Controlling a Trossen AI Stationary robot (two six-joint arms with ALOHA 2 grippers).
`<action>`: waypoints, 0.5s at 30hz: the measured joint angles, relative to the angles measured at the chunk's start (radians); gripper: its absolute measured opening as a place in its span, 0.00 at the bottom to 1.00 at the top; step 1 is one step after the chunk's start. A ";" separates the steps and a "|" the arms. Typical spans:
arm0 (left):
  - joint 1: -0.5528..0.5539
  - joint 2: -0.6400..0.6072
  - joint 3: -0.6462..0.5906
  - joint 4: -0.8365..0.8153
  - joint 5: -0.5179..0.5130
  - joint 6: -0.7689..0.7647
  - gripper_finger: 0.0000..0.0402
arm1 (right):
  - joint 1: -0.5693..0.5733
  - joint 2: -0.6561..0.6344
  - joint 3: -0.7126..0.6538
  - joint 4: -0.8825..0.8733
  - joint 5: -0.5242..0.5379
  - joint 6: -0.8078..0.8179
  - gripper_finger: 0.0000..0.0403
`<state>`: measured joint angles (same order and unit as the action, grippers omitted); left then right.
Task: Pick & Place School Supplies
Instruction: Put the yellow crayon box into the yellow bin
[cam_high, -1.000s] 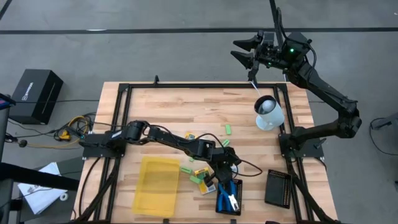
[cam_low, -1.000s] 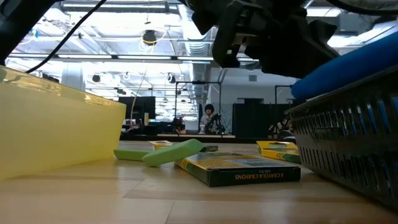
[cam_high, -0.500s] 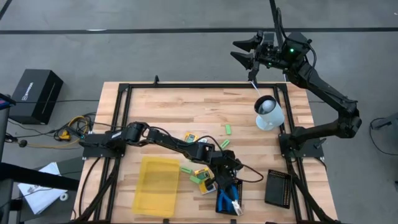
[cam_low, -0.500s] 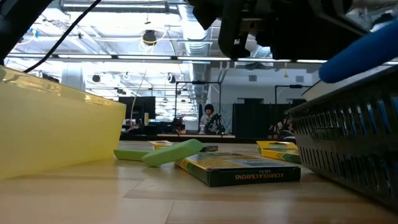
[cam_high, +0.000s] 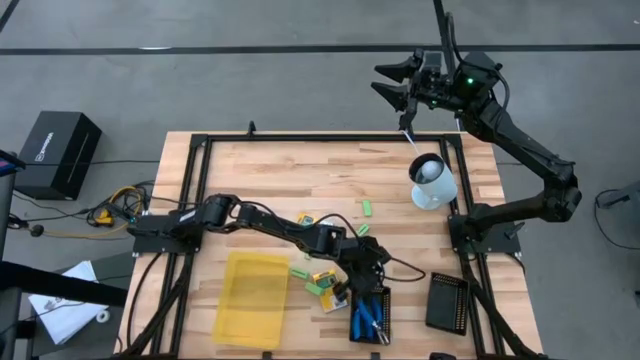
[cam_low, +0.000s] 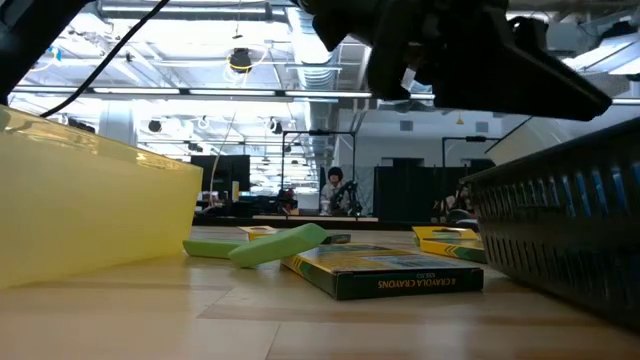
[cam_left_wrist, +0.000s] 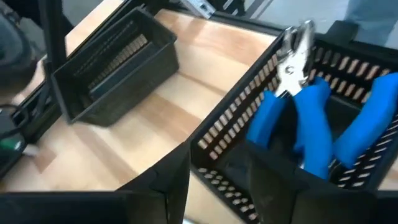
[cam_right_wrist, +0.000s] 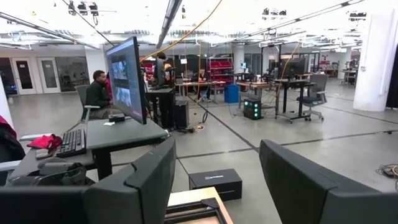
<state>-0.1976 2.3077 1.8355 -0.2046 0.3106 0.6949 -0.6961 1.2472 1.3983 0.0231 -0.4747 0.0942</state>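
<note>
Pliers (cam_high: 371, 315) sit in the ribbed tray (cam_high: 357, 330) near the table's front edge, crayon packs (cam_high: 322, 278) between it and the yellow tray (cam_high: 252, 298).

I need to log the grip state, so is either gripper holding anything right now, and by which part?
Nothing is held. The left gripper is open above the blue-handled pliers lying in the black tray; the right gripper is open, empty.

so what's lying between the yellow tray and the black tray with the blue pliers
High view: a crayon pack and green blocks lie between the yellow tray and black tray.
</note>
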 joint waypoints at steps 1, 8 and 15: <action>0.005 0.000 0.000 0.000 -0.010 -0.009 0.35 | 0.000 0.000 0.000 0.003 0.000 0.000 0.56; 0.063 -0.010 -0.001 -0.012 -0.071 -0.241 0.35 | 0.000 0.000 0.000 0.012 -0.001 0.000 0.56; 0.159 -0.067 0.000 0.005 -0.105 -0.473 0.35 | -0.015 0.000 0.000 0.019 -0.001 -0.026 0.56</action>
<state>-0.0390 2.2406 1.8350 -0.1991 0.2058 0.2215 -0.7113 1.2472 1.3983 0.0416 -0.4759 0.0685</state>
